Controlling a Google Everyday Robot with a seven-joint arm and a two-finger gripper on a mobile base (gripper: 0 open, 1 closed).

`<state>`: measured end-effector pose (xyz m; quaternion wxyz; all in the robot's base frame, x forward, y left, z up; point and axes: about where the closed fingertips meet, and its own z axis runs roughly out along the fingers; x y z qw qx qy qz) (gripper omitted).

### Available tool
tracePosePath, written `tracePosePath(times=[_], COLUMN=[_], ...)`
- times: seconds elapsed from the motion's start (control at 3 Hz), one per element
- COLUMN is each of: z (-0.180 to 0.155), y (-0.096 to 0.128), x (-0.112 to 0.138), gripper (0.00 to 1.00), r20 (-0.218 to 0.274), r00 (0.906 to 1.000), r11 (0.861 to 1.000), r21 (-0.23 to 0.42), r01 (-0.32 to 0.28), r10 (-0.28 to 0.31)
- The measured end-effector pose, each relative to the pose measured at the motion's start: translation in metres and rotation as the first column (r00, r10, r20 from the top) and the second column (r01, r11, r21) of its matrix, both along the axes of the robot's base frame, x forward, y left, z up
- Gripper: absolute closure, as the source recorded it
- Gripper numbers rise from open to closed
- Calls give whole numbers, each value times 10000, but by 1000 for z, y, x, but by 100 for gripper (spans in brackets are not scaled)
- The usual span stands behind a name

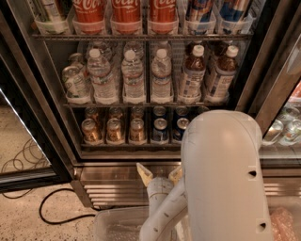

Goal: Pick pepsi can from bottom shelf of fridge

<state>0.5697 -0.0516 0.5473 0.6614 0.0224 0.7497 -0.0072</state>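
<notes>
Blue pepsi cans [160, 130] stand in two rows at the right of the bottom shelf [127, 146] of the fridge [51, 84], next to short gold-brown cans [113, 130]. The second blue row [180, 127] is partly hidden behind my white arm [221, 179]. My gripper [160, 173] is below the shelf, in front of the ribbed steel base [110, 189], pointing level at the fridge. Its two tan fingertips [144, 173] stand apart, open, with nothing between them. It sits roughly under the blue cans and touches none.
Water and tea bottles [134, 77] fill the rack above, with red Coca-Cola cans [126, 14] higher up. The dark door frame [35, 117] slants at the left. A black cable [54, 214] lies on the speckled floor. A clear plastic bin [115, 226] sits at the bottom.
</notes>
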Motion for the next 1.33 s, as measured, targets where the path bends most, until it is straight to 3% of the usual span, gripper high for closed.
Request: tracePosePath(times=[0.67,1.0,1.33], z=[13,14,6], y=[29,44,51], x=[0,-5,-5], gripper=[0,0,0], r20=[814,998,682], r00=[9884,9702,9672], r11=[9897,9748,9682], r21=[537,-563,-696], r01=[-1329,-2159,-2401], r10=[1283,2206,2448])
